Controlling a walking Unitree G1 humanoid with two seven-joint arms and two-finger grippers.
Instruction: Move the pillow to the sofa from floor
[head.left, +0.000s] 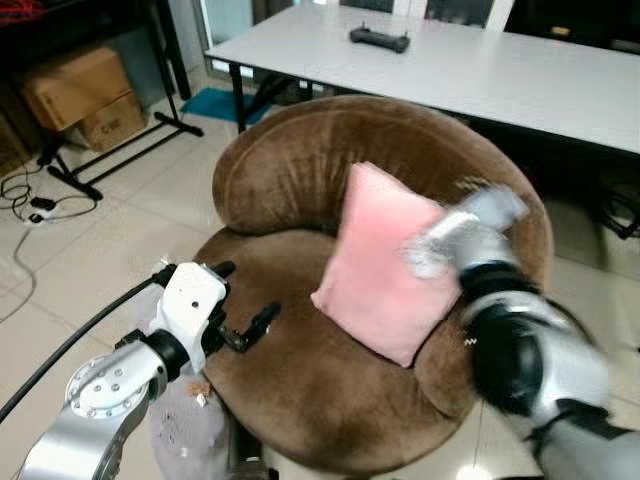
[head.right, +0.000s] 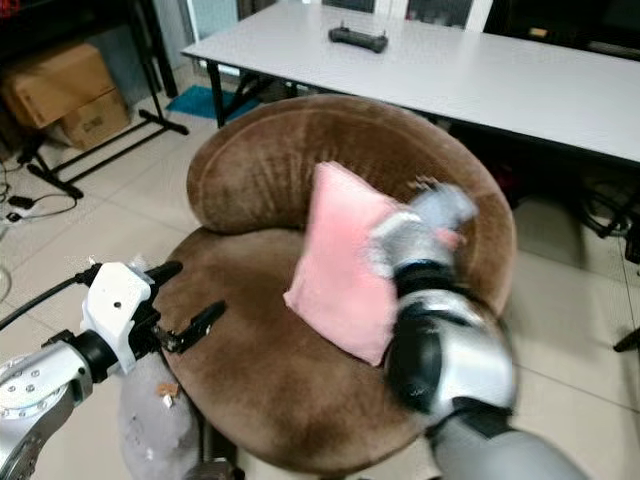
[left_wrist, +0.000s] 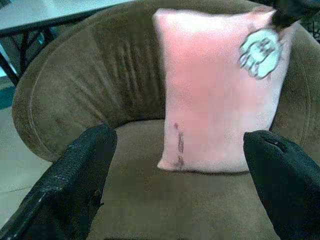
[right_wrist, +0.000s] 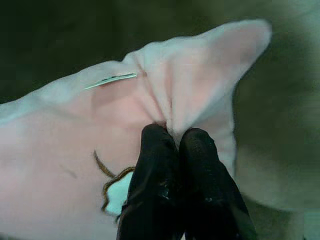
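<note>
A pink pillow (head.left: 385, 265) stands tilted on the seat of the round brown sofa (head.left: 300, 160), leaning toward its back and right side. My right gripper (right_wrist: 177, 137) is shut, pinching a fold of fabric near the pillow's upper corner. The blurred silver right arm (head.left: 470, 240) covers that corner in the eye views. At the sofa's front left my left gripper (head.left: 240, 298) is open over the seat edge, apart from the pillow. The pillow (left_wrist: 215, 90) lies ahead between the left gripper's black fingers (left_wrist: 75, 180), with a pale patch on its face.
A white table (head.left: 480, 70) with a black controller (head.left: 379, 39) stands right behind the sofa. Cardboard boxes (head.left: 85, 95) and a black stand (head.left: 120, 150) are at the back left, with cables (head.left: 30, 205) on the tiled floor. A grey bundle (head.left: 190, 430) lies by the sofa's front.
</note>
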